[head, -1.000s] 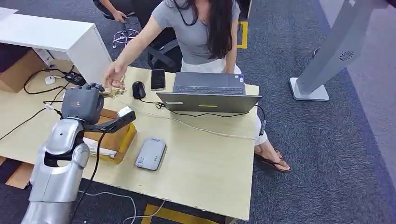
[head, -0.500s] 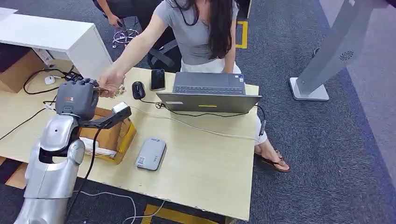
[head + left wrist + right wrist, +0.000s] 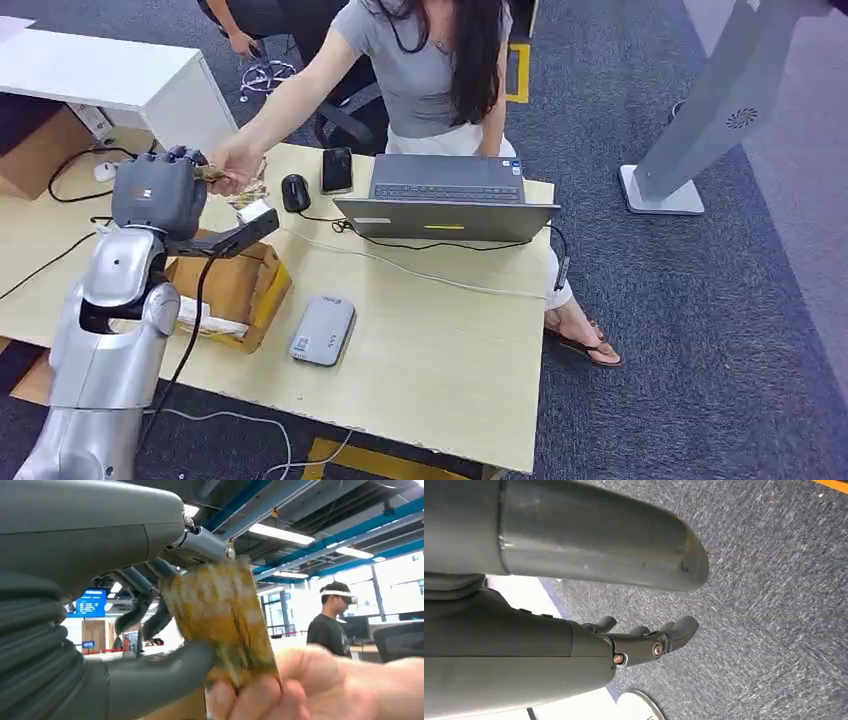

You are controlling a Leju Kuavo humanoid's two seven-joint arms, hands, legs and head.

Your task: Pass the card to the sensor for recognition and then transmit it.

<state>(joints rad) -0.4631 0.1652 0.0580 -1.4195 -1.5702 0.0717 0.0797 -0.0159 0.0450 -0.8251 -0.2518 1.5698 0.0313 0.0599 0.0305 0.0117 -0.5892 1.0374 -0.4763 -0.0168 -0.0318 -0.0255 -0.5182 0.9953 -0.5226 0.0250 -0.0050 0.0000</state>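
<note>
A yellowish patterned card [image 3: 220, 625] sits between the thumb and fingers of my left hand [image 3: 125, 630]. A person's hand [image 3: 300, 685] pinches the card's free end. In the head view my left hand [image 3: 158, 195] is raised over the table's far left side, and the person's hand [image 3: 235, 165] meets it at the card [image 3: 212, 174]. The grey flat sensor [image 3: 322, 330] lies on the table nearer me, to the right of my left arm. My right hand [image 3: 644, 640] hangs over the carpet with nothing in it, its fingers loosely apart.
A cardboard box [image 3: 235, 290] stands under my left forearm. A laptop [image 3: 447, 200], a mouse [image 3: 295, 192] and a phone [image 3: 337, 169] lie in front of the seated person. Cables cross the wooden table [image 3: 450, 370]. A white cabinet [image 3: 120, 80] stands at the far left.
My left arm has risen a little, carrying the card. The person's hand followed it and now grips the card's end.
</note>
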